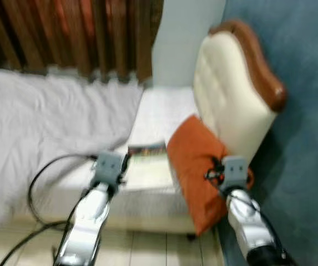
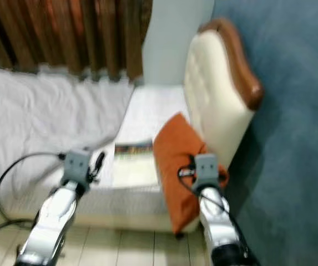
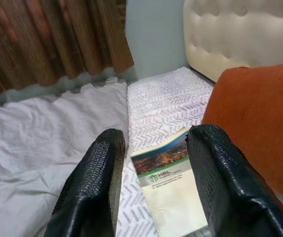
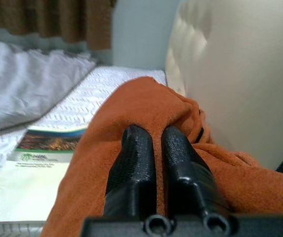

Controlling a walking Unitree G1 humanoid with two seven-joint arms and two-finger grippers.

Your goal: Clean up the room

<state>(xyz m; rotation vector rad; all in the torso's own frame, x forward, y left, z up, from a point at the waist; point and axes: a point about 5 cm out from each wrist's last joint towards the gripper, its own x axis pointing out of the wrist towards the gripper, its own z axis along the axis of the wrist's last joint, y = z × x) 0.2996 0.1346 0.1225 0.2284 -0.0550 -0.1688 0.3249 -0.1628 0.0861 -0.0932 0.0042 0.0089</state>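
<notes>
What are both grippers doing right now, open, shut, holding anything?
Left gripper: jaws open, holding nothing, poised to the left of the booklet on the bed.
Right gripper: jaws shut on the orange pillow, pinching its fabric.

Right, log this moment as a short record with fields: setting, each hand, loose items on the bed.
setting: bed with white quilted cover, cream headboard, brown curtain behind
left hand: open, fingers either side of the booklet in its wrist view, short of it and to its left
right hand: shut on the orange pillow by the headboard
loose items: booklet flat on the cover, beside the pillow; rumpled white blanket
</notes>
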